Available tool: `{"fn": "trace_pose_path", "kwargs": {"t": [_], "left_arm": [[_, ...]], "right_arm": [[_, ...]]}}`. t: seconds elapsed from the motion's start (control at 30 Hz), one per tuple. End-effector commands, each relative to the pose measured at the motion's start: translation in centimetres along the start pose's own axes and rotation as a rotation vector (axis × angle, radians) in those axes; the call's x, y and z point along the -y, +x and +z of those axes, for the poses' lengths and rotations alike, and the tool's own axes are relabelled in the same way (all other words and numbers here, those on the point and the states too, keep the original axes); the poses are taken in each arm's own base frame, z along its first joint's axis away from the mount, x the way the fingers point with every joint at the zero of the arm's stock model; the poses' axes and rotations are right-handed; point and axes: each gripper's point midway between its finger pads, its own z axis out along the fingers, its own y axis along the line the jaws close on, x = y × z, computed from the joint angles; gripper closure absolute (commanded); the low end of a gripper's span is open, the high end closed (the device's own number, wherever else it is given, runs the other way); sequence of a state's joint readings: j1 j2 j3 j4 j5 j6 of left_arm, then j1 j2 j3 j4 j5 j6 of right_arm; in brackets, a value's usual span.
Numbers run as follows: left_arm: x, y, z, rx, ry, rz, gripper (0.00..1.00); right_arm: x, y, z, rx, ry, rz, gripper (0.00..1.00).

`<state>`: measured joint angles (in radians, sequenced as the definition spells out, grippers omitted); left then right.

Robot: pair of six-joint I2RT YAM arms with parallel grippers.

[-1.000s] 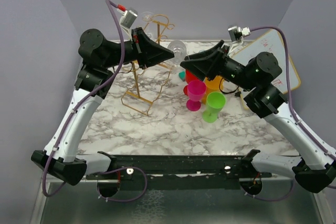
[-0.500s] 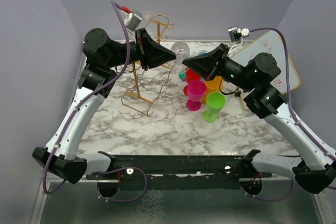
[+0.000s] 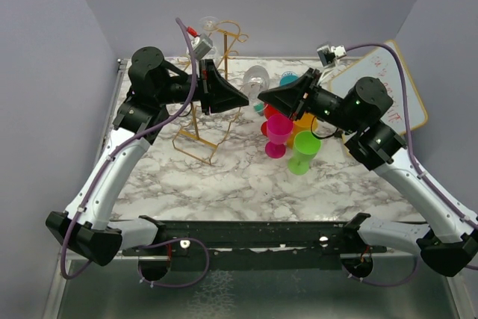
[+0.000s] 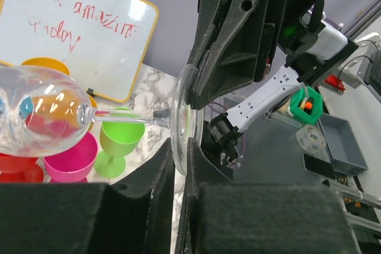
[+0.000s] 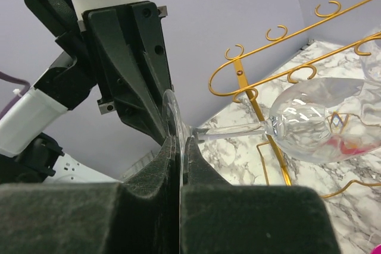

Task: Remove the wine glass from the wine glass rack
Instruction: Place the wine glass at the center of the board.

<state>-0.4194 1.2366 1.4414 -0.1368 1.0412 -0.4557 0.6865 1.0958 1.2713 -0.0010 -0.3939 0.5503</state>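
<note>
The wine glass [image 3: 256, 78] is off the wine glass rack [image 5: 239, 71]. It lies on its side in the air above the table [image 3: 224, 184], just right of the rack and near the pink cup [image 3: 278, 131] and green cup [image 3: 305, 147]. The right claw [image 5: 178, 147] is pinched tight on the rim of the glass's round foot, while the left claw [image 4: 181, 156] faces it with its 2 fingers parted only a crack, the foot's edge sitting in that gap.

The marble-patterned counter [image 3: 224, 177] carries the gold wine glass rack [image 3: 200, 143] at ten o'clock. A pink goblet [image 3: 278, 134], green goblet [image 3: 304, 149] and orange cup [image 3: 305, 120] cluster at two o'clock. A whiteboard [image 3: 403, 102] sits at the three o'clock edge.
</note>
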Motion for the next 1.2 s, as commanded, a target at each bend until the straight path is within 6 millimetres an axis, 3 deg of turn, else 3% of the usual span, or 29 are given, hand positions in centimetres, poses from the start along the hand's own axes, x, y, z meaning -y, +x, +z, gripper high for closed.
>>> {"fn": "trace_pose_path", "kwargs": {"t": [0.0, 0.13, 0.23, 0.3, 0.4, 0.6, 0.8, 0.97, 1.17], "left_arm": [[0.6, -0.1, -0.3, 0.009, -0.006, 0.04, 0.96], [0.1, 0.3, -0.4, 0.013, -0.024, 0.039, 1.0], [0.2, 0.6, -0.5, 0.013, -0.022, 0.051, 1.0], [0.5, 1.1, -0.7, 0.006, -0.006, 0.068, 1.0], [1.1, 2.6, -1.1, -0.023, 0.042, 0.105, 1.0], [2.5, 4.9, -1.7, -0.071, 0.14, 0.142, 1.0], [4.6, 6.5, -2.9, -0.083, 0.235, 0.288, 1.0], [7.1, 7.9, -4.2, -0.09, 0.348, 0.408, 1.0], [9.3, 8.5, -5.3, -0.082, 0.447, 0.525, 1.0]], "right_arm": [[-1.9, -0.6, -0.6, 0.005, -0.08, -0.046, 1.0], [-1.9, 0.3, -0.5, -0.032, -0.095, -0.045, 0.95], [-1.6, 1.1, -0.7, -0.079, -0.086, -0.071, 0.64], [-0.9, 0.4, -1.0, -0.064, -0.026, -0.086, 0.43], [0.6, -1.3, -1.5, -0.024, 0.101, -0.125, 0.3], [4.4, -2.8, -1.9, -0.049, 0.241, -0.11, 0.23], [9.5, -1.6, -3.4, -0.13, 0.136, 0.163, 0.2], [6.8, 0.5, -3.8, -0.18, -0.144, 0.215, 0.2], [3.0, 1.0, -5.4, -0.211, -0.373, 0.244, 0.2]]}}
